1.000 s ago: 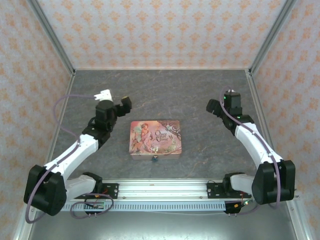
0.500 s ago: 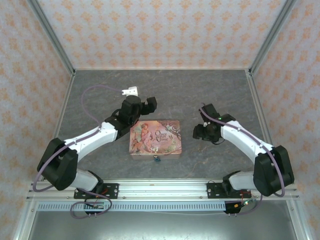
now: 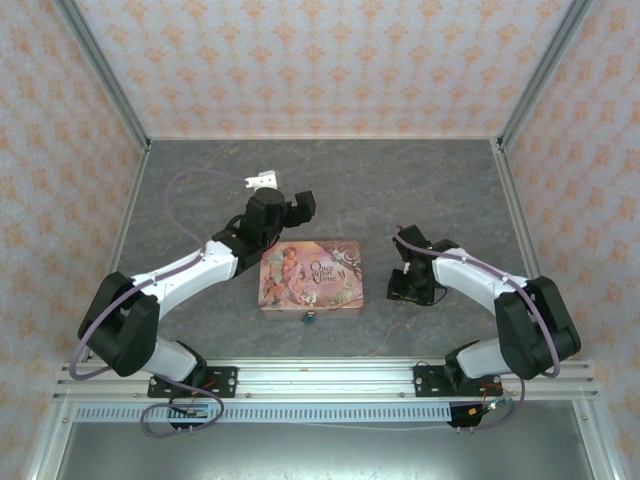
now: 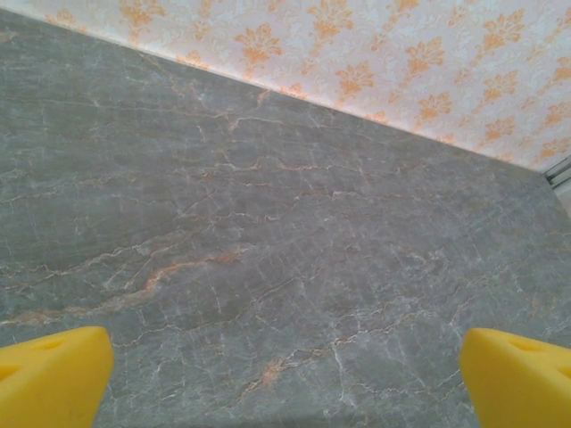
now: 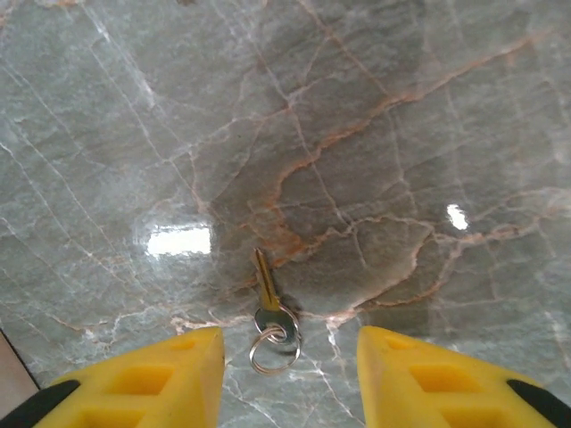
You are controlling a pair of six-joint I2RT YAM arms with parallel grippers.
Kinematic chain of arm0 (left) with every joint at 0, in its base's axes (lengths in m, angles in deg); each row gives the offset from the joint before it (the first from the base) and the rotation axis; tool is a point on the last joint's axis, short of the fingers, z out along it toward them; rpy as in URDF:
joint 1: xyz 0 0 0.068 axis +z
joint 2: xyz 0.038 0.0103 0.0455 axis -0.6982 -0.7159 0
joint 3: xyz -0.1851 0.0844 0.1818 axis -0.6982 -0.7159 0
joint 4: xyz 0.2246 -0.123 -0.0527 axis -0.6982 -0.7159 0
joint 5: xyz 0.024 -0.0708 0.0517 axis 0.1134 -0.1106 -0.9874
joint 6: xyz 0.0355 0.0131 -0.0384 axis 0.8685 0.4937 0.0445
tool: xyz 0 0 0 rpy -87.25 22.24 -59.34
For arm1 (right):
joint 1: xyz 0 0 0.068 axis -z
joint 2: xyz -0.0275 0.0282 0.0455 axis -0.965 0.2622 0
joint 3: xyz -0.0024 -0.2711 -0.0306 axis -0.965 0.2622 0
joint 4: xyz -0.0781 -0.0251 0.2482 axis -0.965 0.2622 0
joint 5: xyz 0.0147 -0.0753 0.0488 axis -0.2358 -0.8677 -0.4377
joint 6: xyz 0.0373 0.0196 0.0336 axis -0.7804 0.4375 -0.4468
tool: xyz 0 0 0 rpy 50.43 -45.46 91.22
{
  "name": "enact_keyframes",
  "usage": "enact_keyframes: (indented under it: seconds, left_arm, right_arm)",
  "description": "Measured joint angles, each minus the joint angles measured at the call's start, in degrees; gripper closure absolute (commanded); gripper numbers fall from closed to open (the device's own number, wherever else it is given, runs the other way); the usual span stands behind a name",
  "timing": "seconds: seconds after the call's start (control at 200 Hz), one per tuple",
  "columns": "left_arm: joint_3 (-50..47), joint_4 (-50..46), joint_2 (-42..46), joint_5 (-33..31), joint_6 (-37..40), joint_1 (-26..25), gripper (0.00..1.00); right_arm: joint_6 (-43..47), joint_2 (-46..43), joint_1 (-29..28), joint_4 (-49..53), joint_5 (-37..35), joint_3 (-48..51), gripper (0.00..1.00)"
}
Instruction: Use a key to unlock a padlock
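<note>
Brass-coloured, the key (image 5: 266,294) is lying ungrasped on the surface (image 5: 419,134), being straddled by the half-open right end effector (image 5: 287,346), while the left end effector (image 4: 285,361) is being held wide open, empty, and the padlock (image 3: 310,317) is waiting untouched at the near edge of the pink tin (image 3: 312,275).

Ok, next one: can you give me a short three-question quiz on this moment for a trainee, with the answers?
1. True or false: the right gripper has the key lifted off the table.
2. Where is the padlock relative to the pink illustrated tin? A) on its lid B) at its near side C) beyond its far side
3. Fill in: the jaws of the left gripper stand wide ____.
Key: 1 false, the key lies flat on the table between the parted jaws, untouched; 2 B; 3 open.
</note>
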Motion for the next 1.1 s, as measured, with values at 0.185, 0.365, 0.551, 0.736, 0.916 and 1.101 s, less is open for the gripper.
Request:
enact_keyframes:
  seconds: [0.185,0.365,0.551,0.736,0.916,1.101]
  left_arm:
    - [0.22,-0.24,-0.11,0.00,-0.31,0.00,0.00]
    - [0.22,-0.61,-0.11,0.00,-0.70,-0.02,0.00]
    - [0.24,-1.22,-0.11,-0.02,-0.70,-0.37,0.00]
    - [0.39,-1.95,-0.11,-0.24,-0.70,-0.37,0.00]
    - [0.90,-2.62,-0.11,-0.44,-0.70,-0.37,0.00]
    - [2.23,-3.10,0.02,0.37,-0.68,-0.37,0.00]
  right_arm:
    - [-0.44,1.31,-0.02,-1.88,0.42,0.28,0.66]
    - [-0.39,1.84,-0.11,-2.03,0.15,0.33,0.74]
    - [-0.61,1.84,-0.04,-1.36,-0.79,0.35,0.91]
    - [-0.33,1.57,-0.11,-1.51,0.09,0.24,0.98]
    - [0.31,0.35,-0.13,-1.44,-0.02,0.22,1.00]
    - [3.41,-6.27,-0.13,-1.53,0.04,-0.85,1.00]
